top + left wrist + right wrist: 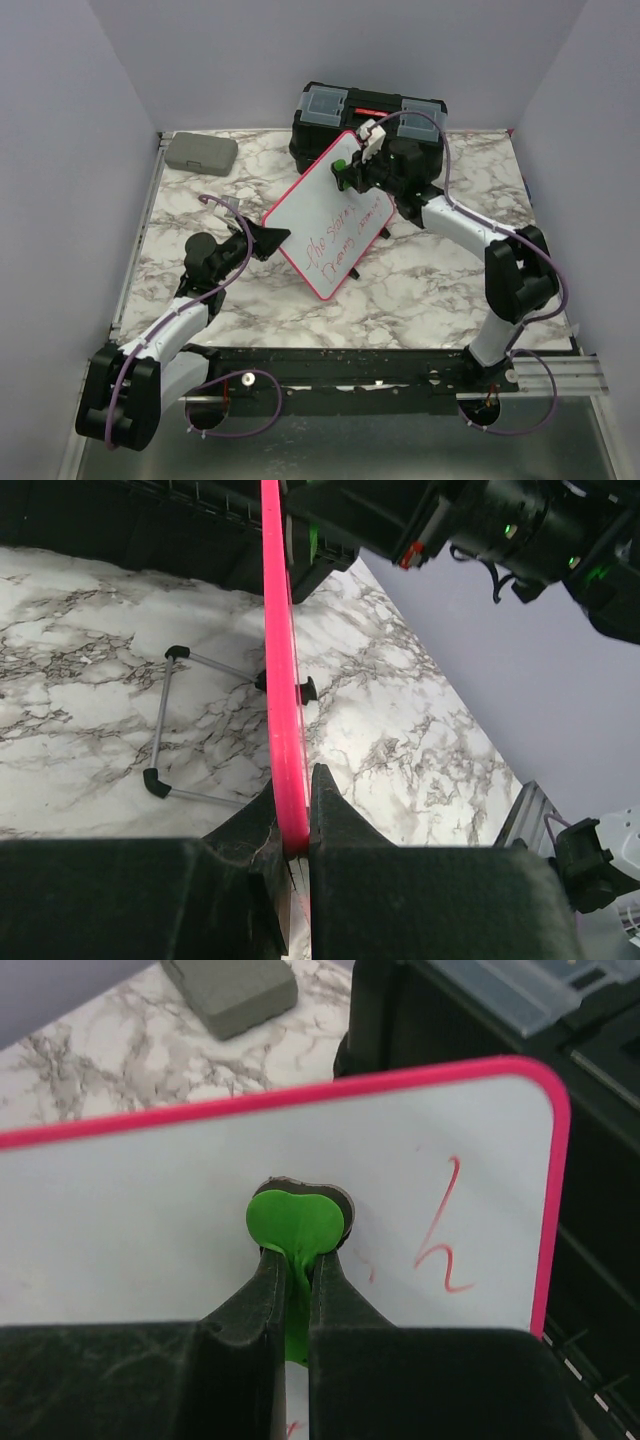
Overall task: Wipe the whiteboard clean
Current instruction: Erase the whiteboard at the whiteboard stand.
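Note:
The whiteboard, white with a pink frame, stands tilted mid-table with red handwriting on its lower half. My left gripper is shut on its left edge; the left wrist view shows the pink frame pinched between the fingers of that gripper. My right gripper is shut on a small green eraser, whose dark pad lies against the whiteboard near its top corner. A red "h" stroke sits just right of the eraser.
A black toolbox stands right behind the board, close to the right arm. A small grey case lies at the back left. A wire stand with black feet rests on the marble table under the board.

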You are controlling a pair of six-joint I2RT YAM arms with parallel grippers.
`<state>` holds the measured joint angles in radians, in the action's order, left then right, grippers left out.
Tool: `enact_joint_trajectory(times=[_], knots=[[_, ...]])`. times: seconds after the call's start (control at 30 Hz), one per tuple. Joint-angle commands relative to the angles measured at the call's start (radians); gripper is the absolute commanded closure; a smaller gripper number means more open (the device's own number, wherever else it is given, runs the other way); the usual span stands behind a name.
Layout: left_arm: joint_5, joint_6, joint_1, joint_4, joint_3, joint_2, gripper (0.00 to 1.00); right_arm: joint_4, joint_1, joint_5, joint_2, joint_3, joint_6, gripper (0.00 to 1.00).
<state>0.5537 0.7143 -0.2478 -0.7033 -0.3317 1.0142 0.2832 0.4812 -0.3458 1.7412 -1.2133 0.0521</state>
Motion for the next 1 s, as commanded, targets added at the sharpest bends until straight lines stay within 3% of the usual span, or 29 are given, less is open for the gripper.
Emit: enact_joint_trajectory(times=[0.0, 0.13, 0.37, 0.53, 0.73, 0.97], knots=[[0.204, -0.11, -0.035, 0.035, 0.003, -0.007, 1.0, -0.064, -0.017, 0.056, 0.082, -0.129, -0.036, 0.99], [0.201, -0.117, -0.034, 0.044, 0.009, -0.019, 1.0, -0.081, -0.07, 0.054, 0.122, -0.131, -0.034, 0.99], [0.207, -0.11, -0.034, 0.018, 0.008, 0.005, 1.0, 0.02, -0.076, -0.05, 0.066, 0.105, -0.015, 0.99], [0.209, -0.107, -0.034, 0.011, 0.003, 0.015, 1.0, 0.09, -0.002, -0.113, 0.0, 0.201, -0.008, 0.99], [0.206, -0.104, -0.036, 0.016, 0.007, 0.012, 1.0, 0.097, 0.019, -0.073, 0.011, 0.078, -0.082, 0.99], [0.204, -0.107, -0.037, 0.025, 0.012, -0.001, 1.0, 0.034, -0.054, 0.013, 0.11, -0.092, -0.108, 0.99]])
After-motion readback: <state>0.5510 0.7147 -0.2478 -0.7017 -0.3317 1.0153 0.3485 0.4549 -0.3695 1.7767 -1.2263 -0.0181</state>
